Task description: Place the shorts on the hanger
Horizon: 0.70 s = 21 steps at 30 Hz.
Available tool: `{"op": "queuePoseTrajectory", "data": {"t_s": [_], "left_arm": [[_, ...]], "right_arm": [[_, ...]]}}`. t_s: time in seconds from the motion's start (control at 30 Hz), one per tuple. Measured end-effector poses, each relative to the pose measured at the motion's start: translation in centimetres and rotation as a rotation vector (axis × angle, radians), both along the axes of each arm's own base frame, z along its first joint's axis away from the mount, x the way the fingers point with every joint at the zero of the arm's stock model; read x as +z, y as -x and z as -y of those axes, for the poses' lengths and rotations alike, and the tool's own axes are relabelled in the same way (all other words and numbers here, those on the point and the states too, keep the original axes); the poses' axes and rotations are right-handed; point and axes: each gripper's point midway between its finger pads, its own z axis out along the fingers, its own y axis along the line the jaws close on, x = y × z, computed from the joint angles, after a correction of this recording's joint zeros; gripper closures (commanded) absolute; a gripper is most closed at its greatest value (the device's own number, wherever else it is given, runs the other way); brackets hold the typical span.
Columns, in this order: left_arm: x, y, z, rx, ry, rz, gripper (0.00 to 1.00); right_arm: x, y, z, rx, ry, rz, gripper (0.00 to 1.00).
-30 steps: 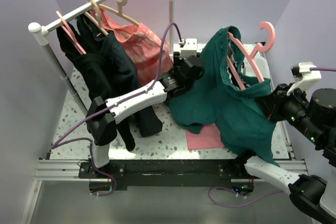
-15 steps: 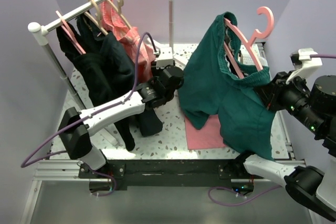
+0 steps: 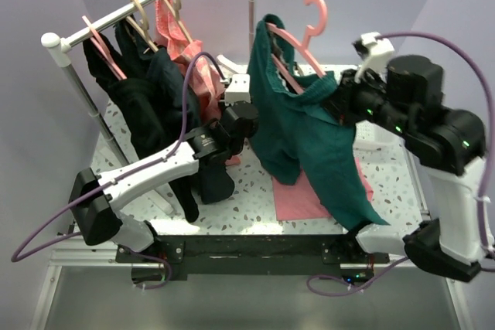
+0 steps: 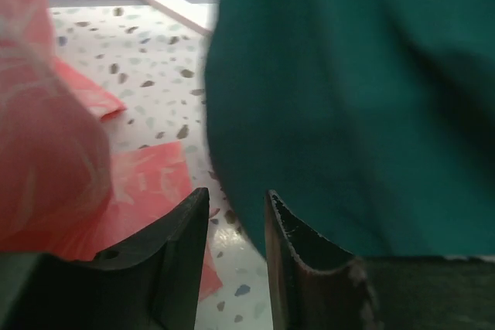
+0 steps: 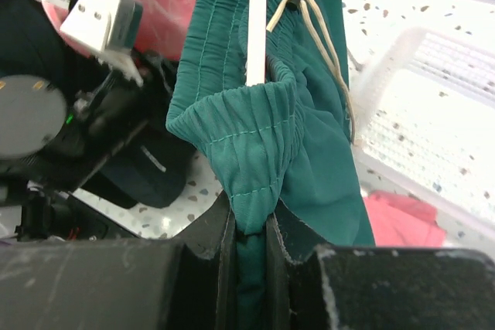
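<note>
Jaws of the right gripper (image 5: 249, 226) pinch the teal shorts (image 3: 309, 137) at the bunched waistband, draped over the pink hanger (image 3: 322, 8). The left gripper (image 4: 236, 214) is narrowly parted with nothing between its fingers. The white mesh basket (image 5: 433, 59) looks empty.

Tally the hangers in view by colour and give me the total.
Pink: 2, the hanger carrying the shorts and the pink rail hanger bearing a dark garment
Beige: 2, the beige wooden hangers
Total: 4
</note>
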Motion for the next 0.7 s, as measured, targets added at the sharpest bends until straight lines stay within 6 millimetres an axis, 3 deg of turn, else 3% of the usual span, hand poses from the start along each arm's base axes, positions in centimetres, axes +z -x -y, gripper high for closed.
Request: {"op": "queuePoseTrajectory", "data": {"t_s": [0.17,0.3,0.53,0.7], "left_arm": [[1.3,1.6,2.4,-0.212,0.012,-0.011,0.51],[2.8,4.0,3.4,-0.371,0.026,-0.001,0.49],[5.8,9.1,4.5,-0.655,0.013,0.044,0.49],[6.7,12.6,4.4,-0.822,0.005,0.073,0.48]], "right_arm": [[-1.8,-4.9,-4.2,0.053,0.021,-0.034,1.00],[-2.9,-8.0,-6.4,0.078,0.043,-0.023,1.00],[-2.0,-12.1,-9.4,0.117,0.025,0.067,1.00],[-0.6,-14.5,-11.7,0.153,-0.019,0.138,1.00]]}}
